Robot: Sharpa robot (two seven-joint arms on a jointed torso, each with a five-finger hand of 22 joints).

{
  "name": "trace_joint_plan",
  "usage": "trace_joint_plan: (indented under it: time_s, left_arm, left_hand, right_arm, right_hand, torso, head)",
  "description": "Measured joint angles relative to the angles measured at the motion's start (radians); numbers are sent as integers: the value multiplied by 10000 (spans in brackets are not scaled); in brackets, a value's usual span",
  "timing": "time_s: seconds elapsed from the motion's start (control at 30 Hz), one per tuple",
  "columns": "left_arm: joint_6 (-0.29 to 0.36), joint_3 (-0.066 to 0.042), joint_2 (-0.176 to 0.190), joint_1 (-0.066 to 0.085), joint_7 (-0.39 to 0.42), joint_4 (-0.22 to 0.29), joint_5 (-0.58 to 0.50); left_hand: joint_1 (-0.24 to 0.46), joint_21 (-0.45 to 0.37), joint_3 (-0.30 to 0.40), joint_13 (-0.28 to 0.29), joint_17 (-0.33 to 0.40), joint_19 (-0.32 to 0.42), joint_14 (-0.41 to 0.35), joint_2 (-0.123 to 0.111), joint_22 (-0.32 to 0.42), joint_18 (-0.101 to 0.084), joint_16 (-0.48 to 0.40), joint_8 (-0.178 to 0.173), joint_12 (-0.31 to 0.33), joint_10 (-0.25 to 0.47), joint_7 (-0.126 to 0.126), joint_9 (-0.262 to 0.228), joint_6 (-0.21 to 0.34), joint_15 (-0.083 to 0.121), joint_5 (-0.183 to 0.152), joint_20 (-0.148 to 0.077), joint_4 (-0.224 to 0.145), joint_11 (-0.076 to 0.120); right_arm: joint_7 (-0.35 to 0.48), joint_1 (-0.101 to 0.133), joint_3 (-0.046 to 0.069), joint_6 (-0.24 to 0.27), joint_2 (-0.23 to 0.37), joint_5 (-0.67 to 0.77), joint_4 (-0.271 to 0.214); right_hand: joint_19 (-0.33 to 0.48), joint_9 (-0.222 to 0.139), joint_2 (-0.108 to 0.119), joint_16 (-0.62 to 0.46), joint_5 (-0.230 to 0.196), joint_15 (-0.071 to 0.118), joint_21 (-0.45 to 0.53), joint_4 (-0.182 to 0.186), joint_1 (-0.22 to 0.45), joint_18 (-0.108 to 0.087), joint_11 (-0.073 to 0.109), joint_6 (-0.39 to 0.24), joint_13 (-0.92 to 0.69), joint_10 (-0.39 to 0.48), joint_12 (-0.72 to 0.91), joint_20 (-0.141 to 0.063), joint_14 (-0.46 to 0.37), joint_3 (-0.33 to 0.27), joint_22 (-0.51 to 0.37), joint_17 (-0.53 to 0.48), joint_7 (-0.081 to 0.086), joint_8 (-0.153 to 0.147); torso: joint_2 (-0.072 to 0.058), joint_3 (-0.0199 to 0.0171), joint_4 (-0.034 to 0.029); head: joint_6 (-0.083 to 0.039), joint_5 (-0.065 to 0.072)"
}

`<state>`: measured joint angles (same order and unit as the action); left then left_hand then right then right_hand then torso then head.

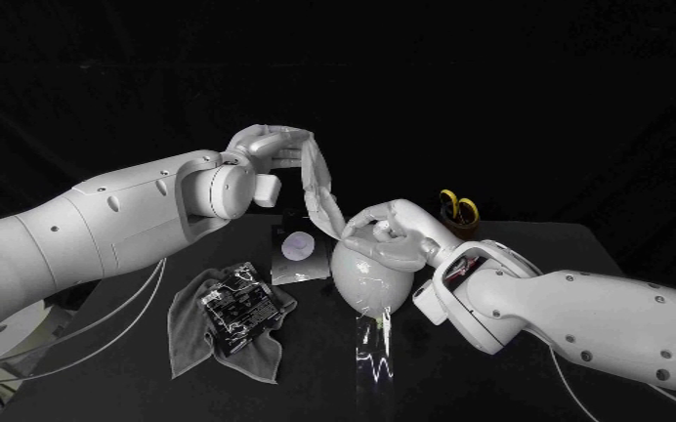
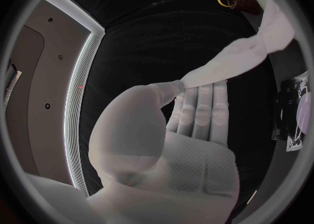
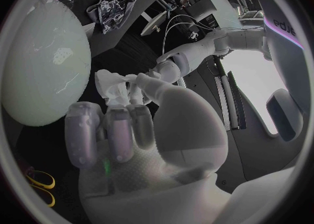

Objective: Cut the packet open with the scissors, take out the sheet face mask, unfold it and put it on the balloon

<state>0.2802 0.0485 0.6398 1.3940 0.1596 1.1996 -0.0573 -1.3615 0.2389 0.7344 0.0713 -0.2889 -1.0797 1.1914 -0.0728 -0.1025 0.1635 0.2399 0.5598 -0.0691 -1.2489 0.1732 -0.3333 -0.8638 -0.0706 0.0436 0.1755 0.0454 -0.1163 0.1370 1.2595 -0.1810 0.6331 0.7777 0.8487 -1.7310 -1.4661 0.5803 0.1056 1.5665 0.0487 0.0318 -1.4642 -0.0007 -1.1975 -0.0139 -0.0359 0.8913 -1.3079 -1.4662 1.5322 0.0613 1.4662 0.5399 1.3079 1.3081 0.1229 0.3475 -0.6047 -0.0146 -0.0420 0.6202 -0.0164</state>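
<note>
- Head view, closest to me: a grey cloth (image 1: 190, 329) lies on the black table (image 1: 303, 398). A dark printed scrap sits on top of it, and I cannot tell what it is.
- Just beyond the cloth, the pale balloon (image 1: 363, 285) sits on the table, and a strip of clear tape anchors it.
- My right hand (image 1: 388, 236) hovers above the balloon's crown. It pinches the lower end of the sheet face mask (image 1: 327, 188), and the right wrist view shows that end crumpled against my fingertips (image 3: 118, 124).
- The packet (image 1: 299, 246) lies flat just beside the balloon, on my left arm's side, and I judge it is already emptied.
- The mask rises from my right hand as a narrow, bunched band, not yet spread.
- My left hand (image 1: 274, 148) is raised above the table and grips the mask's upper end. The left wrist view shows the thumb pressing it against my flat fingers (image 2: 199, 103).
- Farthest back, the scissors (image 1: 458, 202) stand handles-up in a holder (image 1: 458, 219), well clear of both hands.
- What could go wrong:
  - Both grips are small pinches on a thin, probably wet sheet, so drawing my hands apart could slip an end free or tear it.
  - The folds may cling together, so the sheet would land on the balloon as a rope and not as a face.
  - If my right hand bumps the balloon, it could pull loose from its tape.
</note>
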Motion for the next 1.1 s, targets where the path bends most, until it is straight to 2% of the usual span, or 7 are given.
trace_joint_plan:
  time_s: [0.13,0.27,0.3,0.53,0.77,0.9,1.1]
  left_arm:
    - [-464,0,13,1,24,67,2]
    - [-905,0,19,1,131,110,-10]
    - [-992,0,20,2,166,115,-14]
    - [-1552,0,39,3,450,159,-43]
    - [-1919,0,51,3,689,177,-66]
    - [-2087,-1,66,3,799,174,-76]
    - [-2416,-1,148,4,908,246,-77]
  left_hand:
    - [17,-2,0,0,0,2,-16,15,16,94,-29,0,0,1,34,-50,37,-16,-14,-2,1,-1]
    - [172,-226,148,-57,19,43,-147,158,154,99,-258,232,43,325,144,-570,409,-93,6,38,149,-114]
    - [221,-324,209,-68,49,122,-293,231,218,99,-367,343,44,460,177,-945,582,-142,30,116,210,-159]
    - [298,-749,524,-74,250,414,-786,575,372,98,-891,1375,44,1110,184,-1145,1574,-388,30,408,524,-387]
    - [326,-812,789,-75,311,268,-706,675,361,96,-929,2148,44,1452,73,-1437,2285,-419,30,407,790,-477]
    - [326,-812,918,-75,311,-17,-605,675,346,92,-929,2456,43,1466,28,-1438,2527,-378,28,342,920,-464]
    - [326,-625,992,-74,192,-536,-87,675,292,85,-749,2646,43,1522,3,-1438,2643,-276,25,175,994,-447]
  right_arm:
    - [117,0,0,23,-76,-177,69]
    - [172,0,0,15,-147,-303,167]
    - [176,0,0,8,-160,-327,191]
    - [195,1,0,-69,-213,-499,319]
    - [368,14,2,-51,-126,-891,389]
    - [566,79,5,17,23,-1289,457]
    - [919,303,62,133,296,-2036,679]
  right_hand:
    - [1,-148,105,-2,0,-73,51,32,-81,0,-56,-83,-2,13,-114,109,2,-97,2,0,83,-230]
    - [2,-280,185,-27,0,-145,344,36,-143,-25,-134,-115,-3,6,-387,182,6,-288,2,0,115,-455]
    - [13,-342,241,-17,0,-205,480,53,-111,-124,-203,-176,-2,10,-547,244,-5,-387,2,0,176,-572]
    - [656,-602,567,-389,0,-390,1728,329,62,-396,-430,-621,0,432,-2252,495,1,-1101,0,-9,439,-1183]
    - [1656,-640,543,-1140,-1,-410,3316,641,-137,-708,-467,-635,6,1472,-3849,601,-16,-1550,-6,-8,426,-1332]
    - [2915,-669,365,-2339,-1,-459,5488,731,-542,-1184,-506,-442,1465,2966,-6202,610,-755,-1694,-5,-904,452,-1470]
    - [4295,-780,321,-4544,-1,-465,8363,878,-963,-1561,-447,-259,3696,4159,-8927,604,-2108,-1563,-1059,-3340,455,-1582]
  torso:
    - [-2,0,5]
    - [-2,0,5]
    - [-2,0,5]
    - [-1,0,4]
    - [-1,0,-1]
    - [-1,0,0]
    - [-1,0,3]
  head:
    - [-15,6]
    - [-32,18]
    - [-34,19]
    - [-63,49]
    - [-126,59]
    - [-160,69]
    - [-193,102]
